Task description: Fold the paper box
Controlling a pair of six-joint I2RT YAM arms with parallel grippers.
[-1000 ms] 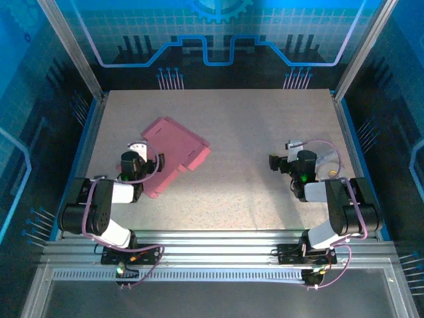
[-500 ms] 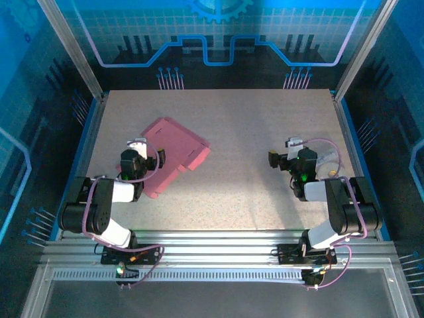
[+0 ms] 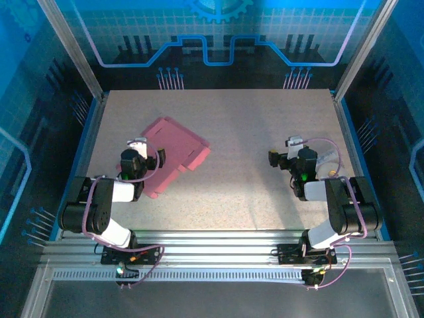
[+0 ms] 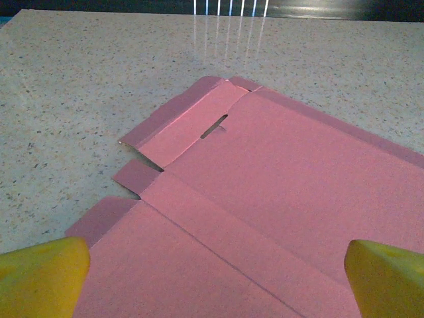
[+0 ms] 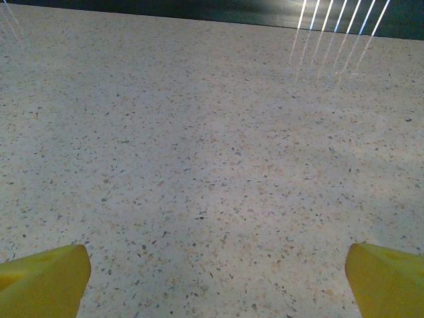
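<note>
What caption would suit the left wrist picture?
Open left hand poised over the flat pink paper box on the speckled table.

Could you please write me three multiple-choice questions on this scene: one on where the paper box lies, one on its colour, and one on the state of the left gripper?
1. Where on the table does the paper box lie?
A. On the left half, by the left gripper
B. On the right half, by the right arm
C. Against the far right corner

2. What colour is the box's upward face?
A. White
B. Pink
C. Blue

3. How do the left gripper's jaws stand?
A. Shut on the box
B. Shut on nothing
C. Wide open

Answers:
1 A: the top view shows the sheet just ahead of the left arm.
2 B: the top and left wrist views both show pink.
3 C: its yellow fingertips sit at opposite edges of the left wrist view, far apart over the box.
</note>
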